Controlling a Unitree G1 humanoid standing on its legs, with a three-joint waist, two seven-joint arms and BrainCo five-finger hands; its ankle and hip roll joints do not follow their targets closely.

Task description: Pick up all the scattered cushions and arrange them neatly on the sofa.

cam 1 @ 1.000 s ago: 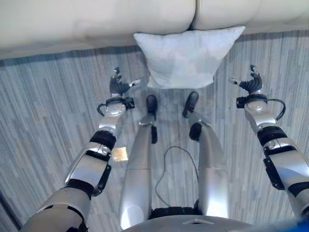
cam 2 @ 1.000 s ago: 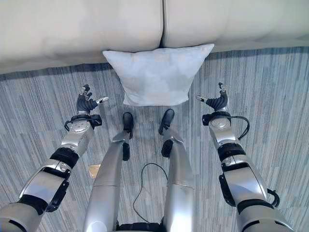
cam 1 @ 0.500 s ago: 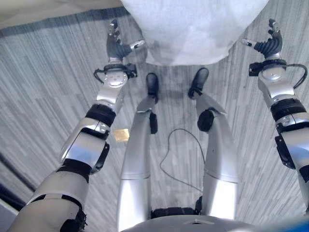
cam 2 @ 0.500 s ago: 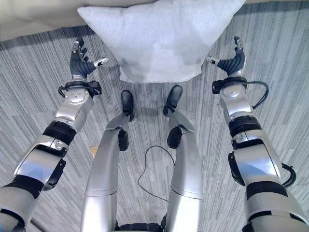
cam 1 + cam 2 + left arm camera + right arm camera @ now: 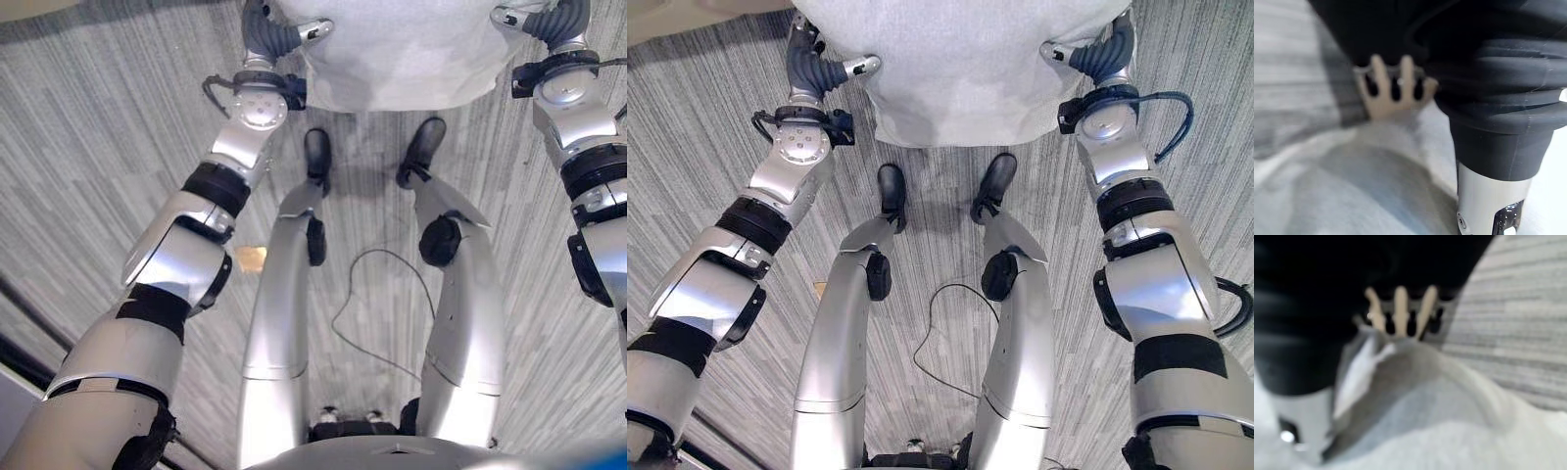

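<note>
A light grey cushion (image 5: 970,59) lies on the striped carpet just ahead of me, its far part cut off by the view's upper edge. My left hand (image 5: 813,69) is against the cushion's left side, thumb resting on its edge. On the opposite side my right hand (image 5: 1102,54) does the same. The left wrist view has the cushion (image 5: 1352,196) lying between the thumb and the straight fingers (image 5: 1386,83). In the right wrist view the cushion (image 5: 1449,431) bulges up just under that hand's straight fingers (image 5: 1400,308). Neither hand is curled round the cloth.
Grey striped carpet (image 5: 88,147) covers the floor all round. A strip of the beige sofa (image 5: 686,15) shows at the far left. A small tan scrap (image 5: 250,258) lies on the carpet beside my left arm.
The camera has dipped toward the cushion, so the sofa has slid nearly out of view. Both hands have closed in from either side and their thumbs now touch the cushion.
</note>
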